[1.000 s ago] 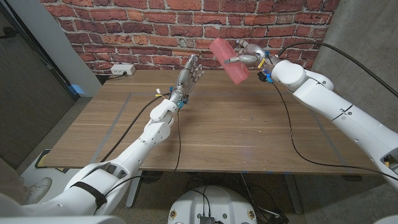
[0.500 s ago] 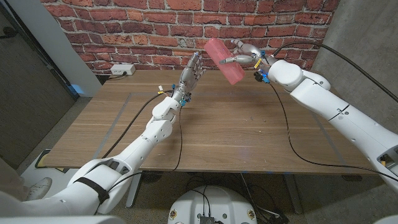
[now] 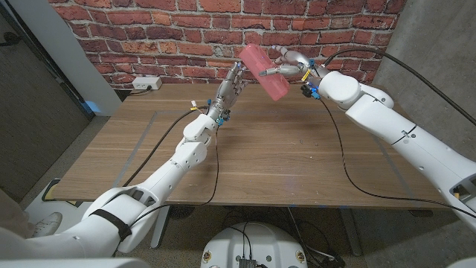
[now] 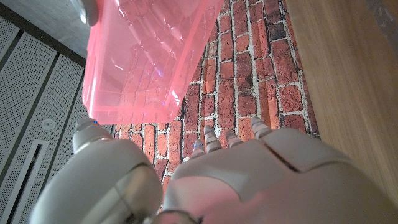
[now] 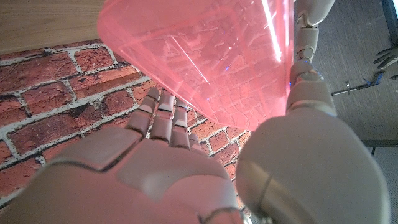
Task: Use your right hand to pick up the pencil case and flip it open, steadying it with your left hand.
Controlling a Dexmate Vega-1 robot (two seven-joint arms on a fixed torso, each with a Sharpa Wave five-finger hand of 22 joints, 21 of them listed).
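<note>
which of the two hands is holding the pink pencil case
The right hand holds the pink pencil case up in the air; the left hand is raised beside it, fingers apart, holding nothing.

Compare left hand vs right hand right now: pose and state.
The right hand holds the pink pencil case up in the air in front of the brick wall; the left hand holds nothing. The left hand's fingers are apart and point up toward the case with a gap between them, while the right hand's fingers wrap around it. Both hands are raised above the table.
</note>
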